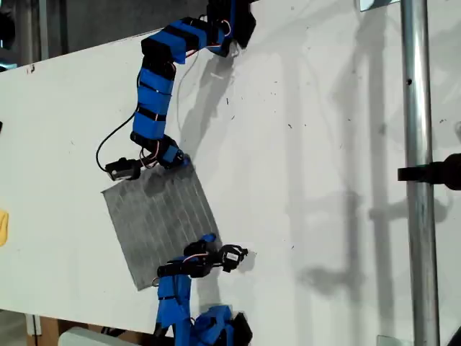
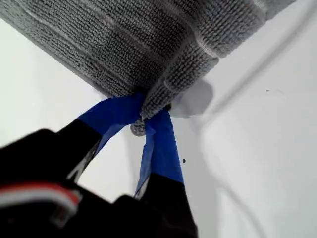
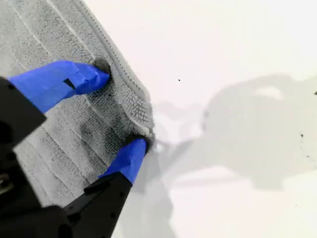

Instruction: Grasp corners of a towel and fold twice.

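— Blue fingertips, grey terry between them: closed or not?

— Closed, on my first gripper (image 2: 148, 113). Clamped tight on one corner (image 2: 166, 89) of the towel (image 2: 124, 39), cloth puckered at the pinch, rest of the weave spreading away beyond the tips.

— And my second gripper (image 3: 123, 111)?

— Spread fairly wide. One fingertip (image 3: 94, 75) pressed down on the cloth inside the hem, the other at the very tip of a second corner (image 3: 141, 111), with a small ruck of towel bunched up between. Straddling, not yet nipped, by the look of it.

— Towel's place on the bench (image 1: 324, 108)?

— Flat and slanted, toward the bench edge at the exterior view's bottom, well clear of the far edge. Roughly square, so no real long axis; pale stripes running across it.

— Which arm at which corner?

— Hard to say from the wrist views. One arm at each end of the towel (image 1: 158, 223) side facing the exterior view's right, equally close to its own corner.

— So the fold turns on what?

— Probably on direction: whole cloth lying away from both sets of jaws, toward the opposite hem (image 1: 122, 241) on the exterior view's left. Likely need: close the second pair first, then lift both corners together and carry them over to that hem, evenly, or get a skewed crease.
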### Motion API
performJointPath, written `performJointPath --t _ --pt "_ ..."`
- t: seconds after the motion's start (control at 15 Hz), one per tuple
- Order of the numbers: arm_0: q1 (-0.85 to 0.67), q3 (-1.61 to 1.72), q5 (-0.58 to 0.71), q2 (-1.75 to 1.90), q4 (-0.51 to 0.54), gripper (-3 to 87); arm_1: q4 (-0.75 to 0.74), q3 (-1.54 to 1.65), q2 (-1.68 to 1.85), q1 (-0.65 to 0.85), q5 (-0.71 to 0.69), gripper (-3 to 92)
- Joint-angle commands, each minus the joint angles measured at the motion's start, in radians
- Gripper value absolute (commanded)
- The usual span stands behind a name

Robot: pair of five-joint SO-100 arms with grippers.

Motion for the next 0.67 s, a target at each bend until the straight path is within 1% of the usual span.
performJointPath --t 0.0,0.2,0.33,0.47,0.53,0.6 --pt "0.006 0.003 -0.006 0.029 -0.025 -2.8 -0.009 -0.075 0.078 -0.025 0.011 -0.3" --pt "0.057 -0.029 -0.011 0.129 -0.034 -2.9 0.008 -0.069 0.107 -0.031 0.014 -0.3" --pt "0.118 -0.107 -0.009 0.209 0.023 -2.9 0.044 -0.023 0.193 -0.063 0.025 -0.3" --pt "0.21 -0.261 -0.052 0.233 0.155 -2.9 0.121 0.051 0.36 -0.121 0.051 -0.3" --pt "0.264 -0.359 -0.078 0.221 0.242 -2.9 0.175 0.089 0.463 -0.156 0.066 -0.3" --pt "0.331 -0.462 -0.132 0.206 0.334 -2.9 0.232 0.132 0.571 -0.201 0.091 -0.3"
